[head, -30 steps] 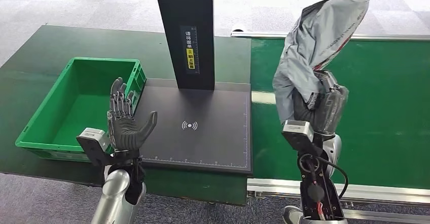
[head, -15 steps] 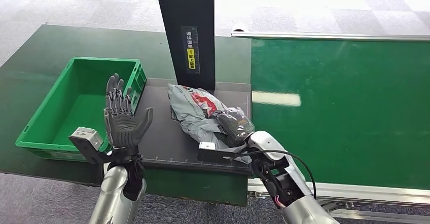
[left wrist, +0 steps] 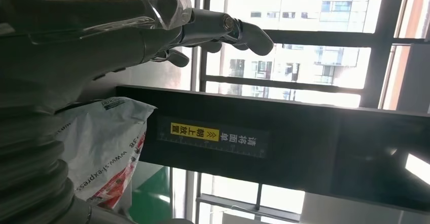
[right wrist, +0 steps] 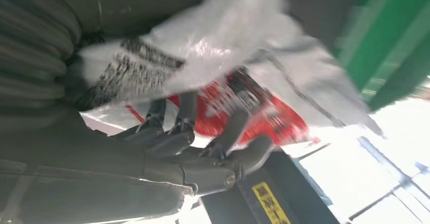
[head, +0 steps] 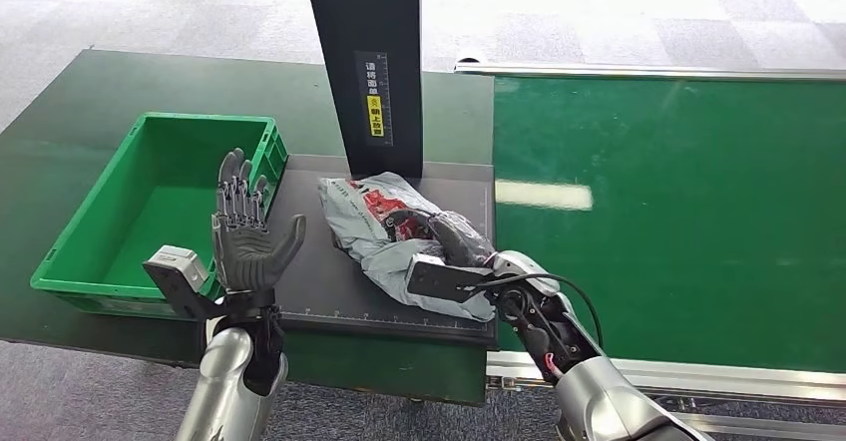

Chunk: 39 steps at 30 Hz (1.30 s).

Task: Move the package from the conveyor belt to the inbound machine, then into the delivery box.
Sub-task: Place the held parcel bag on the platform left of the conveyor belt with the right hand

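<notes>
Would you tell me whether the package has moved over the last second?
Yes. The package came down from above the conveyor belt onto the black scanning pad, beside the post.

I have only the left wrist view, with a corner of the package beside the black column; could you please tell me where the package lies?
Observer: The package lies on the inbound machine's black platform, with the right hand on top of it.
Operator: Is it gripped?
Observer: In the right wrist view the fingers lie against its red print; I cannot tell whether they grip.
Operator: And the delivery box?
Observer: The green box stands beside the platform; the left hand is raised near its corner, fingers apart.
</notes>
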Available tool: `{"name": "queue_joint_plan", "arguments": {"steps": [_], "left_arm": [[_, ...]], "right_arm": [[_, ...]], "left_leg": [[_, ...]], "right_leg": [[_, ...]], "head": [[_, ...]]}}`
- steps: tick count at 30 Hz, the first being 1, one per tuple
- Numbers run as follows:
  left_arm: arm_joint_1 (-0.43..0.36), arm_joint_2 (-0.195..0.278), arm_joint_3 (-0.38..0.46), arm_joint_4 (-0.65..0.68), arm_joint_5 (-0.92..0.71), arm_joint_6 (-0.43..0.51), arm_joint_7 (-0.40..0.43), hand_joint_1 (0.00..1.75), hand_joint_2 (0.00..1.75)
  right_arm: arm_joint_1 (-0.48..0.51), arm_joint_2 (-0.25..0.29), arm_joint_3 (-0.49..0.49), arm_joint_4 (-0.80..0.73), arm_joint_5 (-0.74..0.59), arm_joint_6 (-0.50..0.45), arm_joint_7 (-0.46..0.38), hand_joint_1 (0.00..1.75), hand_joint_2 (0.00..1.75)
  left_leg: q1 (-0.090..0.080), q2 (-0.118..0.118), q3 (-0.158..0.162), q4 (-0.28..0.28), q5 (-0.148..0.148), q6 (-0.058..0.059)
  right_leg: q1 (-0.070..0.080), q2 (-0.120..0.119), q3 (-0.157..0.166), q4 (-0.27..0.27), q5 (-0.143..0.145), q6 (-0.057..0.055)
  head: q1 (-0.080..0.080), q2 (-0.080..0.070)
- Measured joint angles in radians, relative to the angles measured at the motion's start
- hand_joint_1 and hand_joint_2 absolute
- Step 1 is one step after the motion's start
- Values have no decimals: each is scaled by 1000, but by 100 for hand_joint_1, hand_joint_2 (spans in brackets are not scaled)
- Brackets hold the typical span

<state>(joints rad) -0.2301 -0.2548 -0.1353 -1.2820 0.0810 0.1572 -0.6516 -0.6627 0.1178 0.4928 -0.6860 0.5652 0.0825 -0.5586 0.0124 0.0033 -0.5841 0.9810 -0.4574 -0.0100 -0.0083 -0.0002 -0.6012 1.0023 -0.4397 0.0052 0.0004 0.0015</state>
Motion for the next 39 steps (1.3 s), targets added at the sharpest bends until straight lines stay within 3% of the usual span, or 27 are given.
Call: {"name": "queue_joint_plan", "arguments": {"steps": [6,10,17,20,21,23,25,27,33,39], "left_arm": [[-3,0,0,16,-3,-2,0,0,175],[-6,0,0,24,-8,-2,-2,0,175],[-14,0,4,26,-16,-2,-2,0,175],[-15,0,4,28,-39,-2,0,0,175],[-15,0,4,29,-53,-2,3,0,175],[-15,1,1,34,-86,1,12,0,175],[-16,1,-4,41,-122,7,23,0,175],[-18,1,-14,51,-161,16,35,0,175],[-33,-5,-55,93,-254,26,64,0,175],[-65,-19,-101,145,-279,-5,99,0,175]], "right_arm": [[27,8,-96,-30,-208,154,-89,0,175],[38,16,-144,-39,-404,380,-94,0,175],[39,30,-215,-40,-738,701,-10,0,175],[35,38,-252,-40,-902,763,69,0,175],[33,40,-265,-42,-947,746,101,0,175],[33,42,-285,-48,-990,659,152,0,87],[33,43,-296,-55,-985,537,183,0,87],[34,42,-300,-59,-948,406,193,0,175],[42,41,-291,-99,-746,-10,169,0,175],[54,40,-288,-162,-629,-208,153,0,175]], "left_leg": [[0,0,0,0,0,0],[0,0,0,0,0,0],[0,0,0,0,0,0],[0,0,0,0,0,0],[0,0,0,0,0,0],[0,0,0,0,0,0],[0,0,0,0,0,0],[0,0,0,0,0,0],[0,0,0,0,0,0],[0,0,0,0,0,0]], "right_leg": [[0,0,0,0,0,0],[0,0,0,0,0,0],[0,0,0,0,0,0],[0,0,0,0,0,0],[0,0,0,0,0,0],[0,0,0,0,0,0],[0,0,0,0,0,0],[0,0,0,0,0,0],[0,0,0,0,0,0],[0,0,-1,0,0,0]], "head": [[0,0],[0,0],[0,0],[0,0],[0,0],[0,0],[0,0],[0,0],[0,0],[0,0]]}}
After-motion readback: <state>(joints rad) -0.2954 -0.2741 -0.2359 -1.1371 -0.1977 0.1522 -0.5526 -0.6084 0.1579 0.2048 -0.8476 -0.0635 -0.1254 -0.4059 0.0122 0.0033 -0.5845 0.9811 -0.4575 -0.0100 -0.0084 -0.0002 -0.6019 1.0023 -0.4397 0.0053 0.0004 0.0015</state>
